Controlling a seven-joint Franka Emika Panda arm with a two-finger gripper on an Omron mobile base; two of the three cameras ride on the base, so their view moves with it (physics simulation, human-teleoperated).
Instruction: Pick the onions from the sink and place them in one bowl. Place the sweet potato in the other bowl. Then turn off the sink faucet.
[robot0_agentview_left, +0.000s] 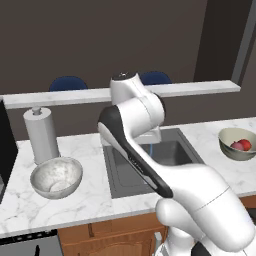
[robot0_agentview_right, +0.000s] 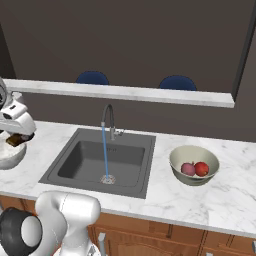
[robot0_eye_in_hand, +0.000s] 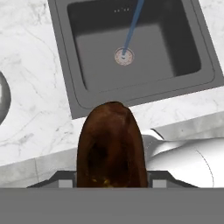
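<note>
My gripper (robot0_agentview_right: 15, 136) is shut on the sweet potato (robot0_eye_in_hand: 111, 146), a dark brown oblong that stands up between the fingers in the hand view. It shows at the far left of the right base view, just over the rim of the silvery mottled bowl (robot0_agentview_right: 9, 156) (robot0_agentview_left: 55, 177). Both onions (robot0_agentview_right: 195, 169) lie in the olive-beige bowl (robot0_agentview_right: 194, 155) on the counter right of the sink (robot0_agentview_right: 100, 160). The sink basin (robot0_eye_in_hand: 131, 48) holds nothing but its drain. Water runs in a blue stream from the faucet (robot0_agentview_right: 108, 117) onto the drain (robot0_eye_in_hand: 124, 56).
A paper towel roll (robot0_agentview_left: 41, 134) stands behind the silvery bowl. A raised marble ledge (robot0_agentview_right: 125, 92) runs behind the counter, with two blue chair backs beyond it. My own arm (robot0_agentview_left: 145, 165) crosses over the sink in the left base view.
</note>
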